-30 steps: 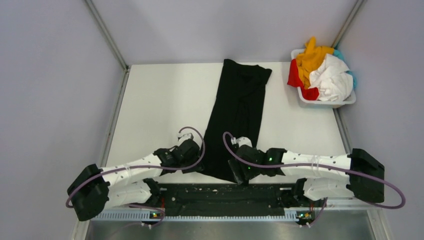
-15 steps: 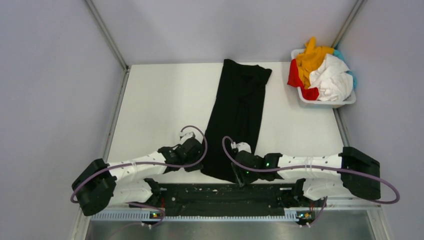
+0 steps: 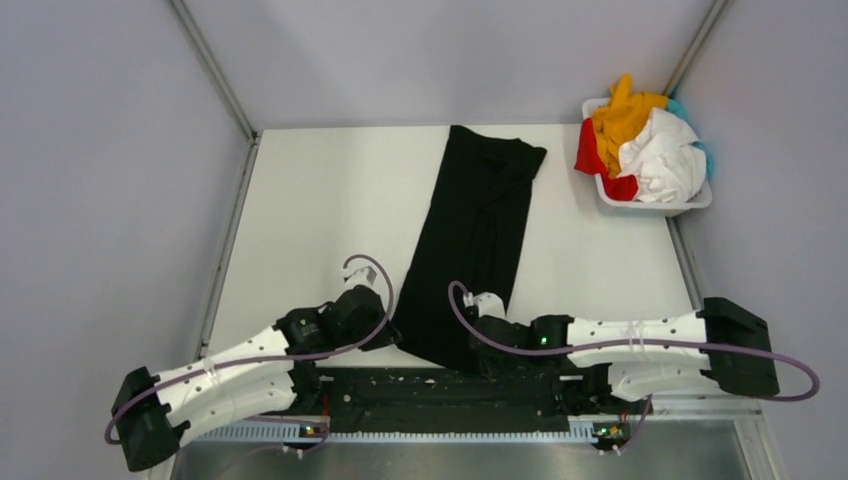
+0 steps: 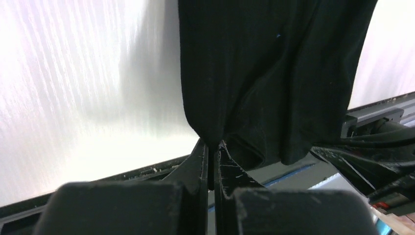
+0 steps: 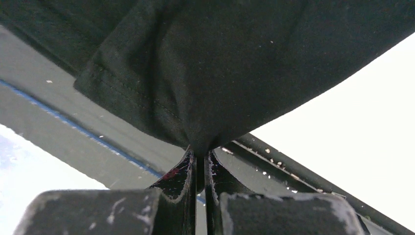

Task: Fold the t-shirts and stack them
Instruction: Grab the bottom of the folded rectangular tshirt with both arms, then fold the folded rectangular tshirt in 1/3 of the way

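We see a white table (image 3: 320, 200) walled in grey, with metal struts (image 3: 212, 68) rising at its far corners. At two o'clock a white plastic basket (image 3: 645, 208) sits on the table's corner, near the right wall. Along the six o'clock edge runs a black rail (image 3: 440, 388) flecked with white specks.

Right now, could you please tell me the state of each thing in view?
black t-shirt: laid out as a long narrow strip, near hem held at both corners.
left claw: shut on the black t-shirt.
right claw: shut on the black t-shirt.
basket: upright, heaped full.
other t-shirts: crumpled, unfolded, in the basket.
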You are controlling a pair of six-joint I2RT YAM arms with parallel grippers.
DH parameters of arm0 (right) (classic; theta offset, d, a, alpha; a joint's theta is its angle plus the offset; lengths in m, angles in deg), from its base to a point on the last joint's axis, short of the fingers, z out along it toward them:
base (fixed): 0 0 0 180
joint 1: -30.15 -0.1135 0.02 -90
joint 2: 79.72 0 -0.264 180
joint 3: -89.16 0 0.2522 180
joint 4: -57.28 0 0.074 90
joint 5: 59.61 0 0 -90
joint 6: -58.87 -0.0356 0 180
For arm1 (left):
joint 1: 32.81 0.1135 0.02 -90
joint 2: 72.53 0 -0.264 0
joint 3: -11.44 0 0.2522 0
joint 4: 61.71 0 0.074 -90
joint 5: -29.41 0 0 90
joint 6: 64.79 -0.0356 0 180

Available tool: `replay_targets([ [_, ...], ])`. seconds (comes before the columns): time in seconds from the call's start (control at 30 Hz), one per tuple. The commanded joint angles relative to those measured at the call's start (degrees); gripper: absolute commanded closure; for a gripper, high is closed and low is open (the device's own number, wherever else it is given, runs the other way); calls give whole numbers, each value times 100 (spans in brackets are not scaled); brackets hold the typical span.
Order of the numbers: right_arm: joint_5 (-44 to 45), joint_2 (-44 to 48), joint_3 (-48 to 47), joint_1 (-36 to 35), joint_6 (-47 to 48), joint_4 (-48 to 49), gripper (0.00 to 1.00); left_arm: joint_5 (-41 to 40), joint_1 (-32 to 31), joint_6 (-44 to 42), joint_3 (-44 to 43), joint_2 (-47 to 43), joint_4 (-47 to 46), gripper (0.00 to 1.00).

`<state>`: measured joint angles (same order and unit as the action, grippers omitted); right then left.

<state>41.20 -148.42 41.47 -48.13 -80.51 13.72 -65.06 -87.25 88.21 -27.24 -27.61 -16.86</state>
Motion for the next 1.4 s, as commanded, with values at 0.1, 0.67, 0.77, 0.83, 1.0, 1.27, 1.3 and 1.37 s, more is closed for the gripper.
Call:
replay_targets([
  [0.1,443,746,-523,767,300,-431,100,-885,123,-756,-870,537,-599,100],
  [0.67,-119,-285,-1464,4387,2491,1166,100,-136,1811,-2574,-5021,5030,-1115,100],
  [0.77,-504,-709,-1598,4856,2656,1491,100,-36,1937,-2819,-5617,5592,-995,100],
  [0.83,-578,-968,-1723,5055,2704,1566,100,37,2024,-2992,-5986,5995,-953,100],
  [1.0,-898,-1489,-1976,5410,2801,1851,100,577,2285,-3170,-6774,6764,-622,100],
  [1.27,-1053,-2370,-2390,5791,2877,2210,74,997,2600,-3269,-7482,7525,-632,60],
  [1.3,-1047,-2441,-2468,5843,2874,2229,61,1050,2659,-3266,-7565,7560,-607,47],
  [1.37,-958,-2505,-2633,5880,2848,2210,43,1104,2708,-3287,-7698,7527,-574,23],
])
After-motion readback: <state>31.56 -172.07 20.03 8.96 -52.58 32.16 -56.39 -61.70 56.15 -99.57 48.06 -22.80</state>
